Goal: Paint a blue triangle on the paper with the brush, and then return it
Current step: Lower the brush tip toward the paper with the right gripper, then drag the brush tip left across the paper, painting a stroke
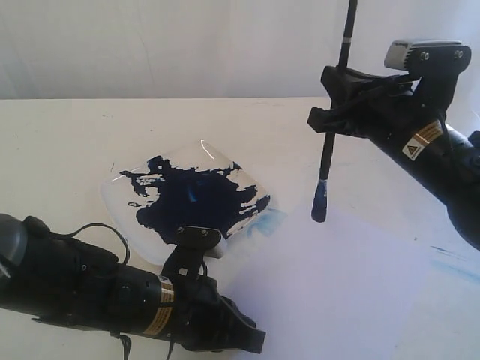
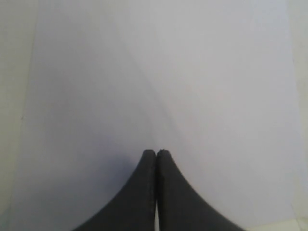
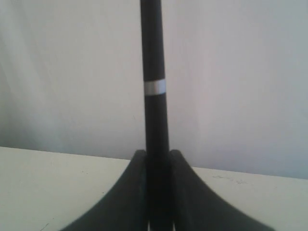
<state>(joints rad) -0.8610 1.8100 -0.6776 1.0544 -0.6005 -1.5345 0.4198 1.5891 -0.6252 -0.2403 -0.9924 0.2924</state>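
While the brush (image 1: 331, 135) hangs near-vertical in the right gripper (image 1: 335, 111), jaws pinching its black handle about mid-length, no stroke shows on the paper (image 1: 330, 292); the blue triangle is not yet begun. The bristle tip (image 1: 320, 207) is dark blue and sits over the paper's far edge, near the clear dish (image 1: 211, 153) of navy paint. Whether it touches the sheet cannot be told. Left gripper (image 2: 156, 155): jaws pressed together, holding nothing, low over the paper's near side; contact not resolvable.

Risks, as judged:
1. The tip may drip or blot ahead of the first line if heavily loaded, since it points down.
2. The thin sheet may slide or wrinkle under stroke drag if the left gripper is not pinning it.
3. The long handle in a narrow pinch could pivot under side load, giving a wobbly outline.

Brush: long, thin, black, with a pale ring (image 3: 155, 87) on the handle. Paper: very pale lavender, flat on the cream desk (image 1: 67, 142).
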